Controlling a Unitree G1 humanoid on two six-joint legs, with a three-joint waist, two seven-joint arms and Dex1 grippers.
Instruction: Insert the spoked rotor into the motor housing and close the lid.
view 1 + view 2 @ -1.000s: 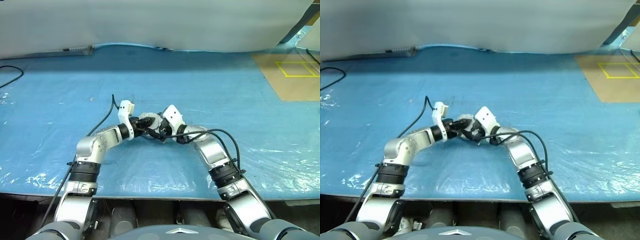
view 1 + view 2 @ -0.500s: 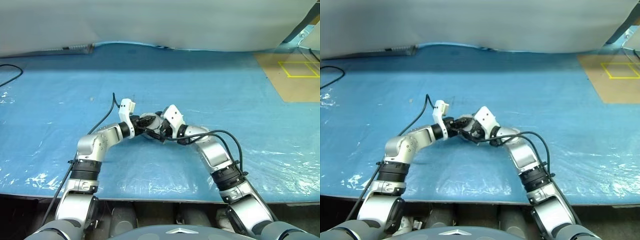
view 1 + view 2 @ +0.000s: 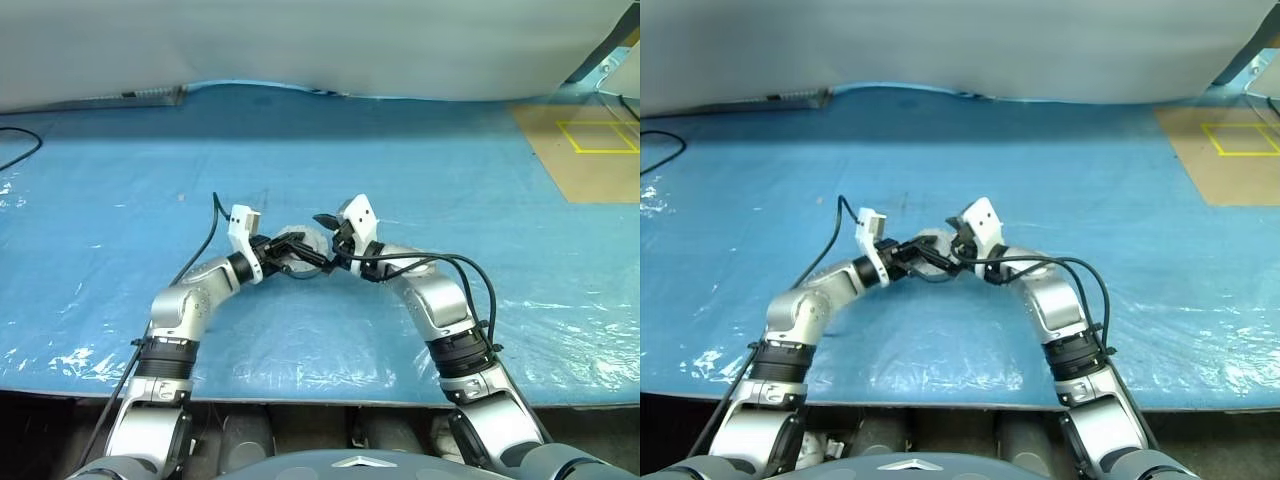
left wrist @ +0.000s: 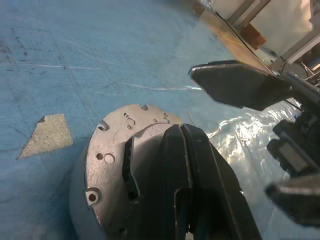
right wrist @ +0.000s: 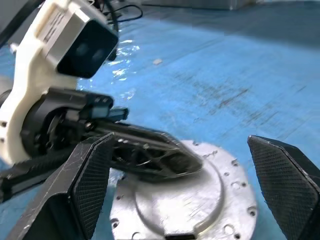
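A blue plastic-covered table [image 3: 120,180] fills the scene. At its middle, the robot's two arms meet over one round metal part.

On the left, the left gripper [image 3: 300,256] points level toward the centre, its two black fingers [image 4: 187,165] clenched together. They lie across the smooth face of a round grey disc [image 4: 115,150], the lid as best I can judge, which has small holes round its rim. The fingers hold it up off the table, though just where they pinch it cannot be told. The housing and rotor are presumably beneath the disc; neither can be made out.

On the right, the right gripper [image 5: 185,180] hangs just above and beside the same disc [image 5: 200,192], its textured fingers [image 5: 285,175] spread wide, one to each side, touching nothing.

The step in hand appears to be passing the disc from the left gripper to the right. To do it well, the left fingers should hold the disc flat and steady while the right gripper comes down squarely, one finger on each side of the rim, clear of the left fingers. The closing should be slow and even, so the disc does not tilt.

At far right, a brown board [image 3: 580,150] with yellow tape lies well apart.
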